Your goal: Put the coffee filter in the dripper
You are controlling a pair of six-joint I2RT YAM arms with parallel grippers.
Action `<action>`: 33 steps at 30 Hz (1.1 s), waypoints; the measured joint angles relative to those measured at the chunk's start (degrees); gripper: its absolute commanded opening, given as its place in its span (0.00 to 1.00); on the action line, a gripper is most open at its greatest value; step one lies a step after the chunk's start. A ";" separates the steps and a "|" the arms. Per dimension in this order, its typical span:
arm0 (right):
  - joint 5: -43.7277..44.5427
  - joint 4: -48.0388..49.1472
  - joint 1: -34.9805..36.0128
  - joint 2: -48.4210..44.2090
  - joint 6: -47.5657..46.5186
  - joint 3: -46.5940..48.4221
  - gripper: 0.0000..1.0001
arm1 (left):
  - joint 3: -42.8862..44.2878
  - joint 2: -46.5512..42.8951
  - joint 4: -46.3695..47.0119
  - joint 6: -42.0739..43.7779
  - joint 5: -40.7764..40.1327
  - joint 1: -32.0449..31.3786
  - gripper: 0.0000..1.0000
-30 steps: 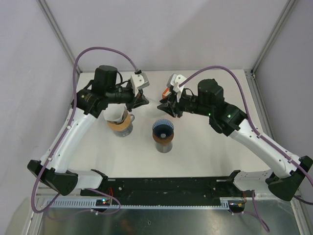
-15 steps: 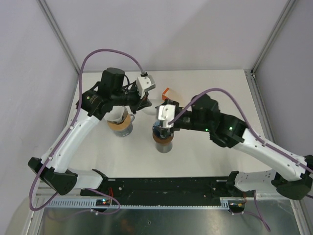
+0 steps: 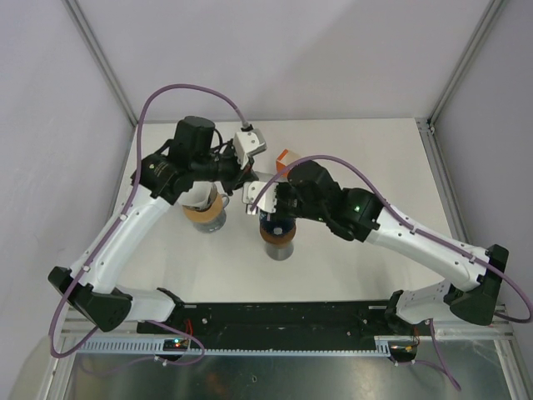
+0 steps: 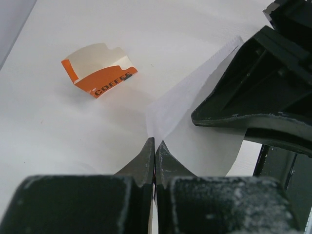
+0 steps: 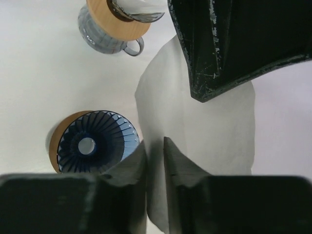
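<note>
One white paper coffee filter point(image 4: 175, 122) hangs in the air between the two arms, above the white table point(image 3: 375, 158) and not in a dripper. The left gripper point(image 4: 155, 146) has its two fingers pressed together on one corner of the filter. The right gripper point(image 5: 154, 146) straddles the opposite edge: its fingers stand a narrow gap apart, and the paper passes through that gap. In the right wrist view the filter sits just beside the one dark-blue ribbed dripper on a wooden collar point(image 5: 107, 136), whose cone holds nothing. A second vessel stands to the left of the dripper, a grey handled mug with a wooden ring point(image 5: 109, 34) and white paper in its top. One orange-and-white cardboard box printed COFFEE point(image 4: 100, 73) lies on the table beyond the grippers.
</note>
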 measured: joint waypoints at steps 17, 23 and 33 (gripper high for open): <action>-7.28 -3.23 1.57 1.44 0.87 1.14 0.00 | 1.88 2.36 -0.98 -6.45 -4.68 -0.70 0.00; -11.74 -3.85 -0.42 1.44 2.75 1.62 0.00 | 1.86 2.36 -1.62 -6.82 -4.79 -0.70 0.02; -18.53 -10.84 -2.32 1.44 6.08 3.58 0.00 | -2.08 1.84 0.44 -5.51 0.00 -0.61 0.29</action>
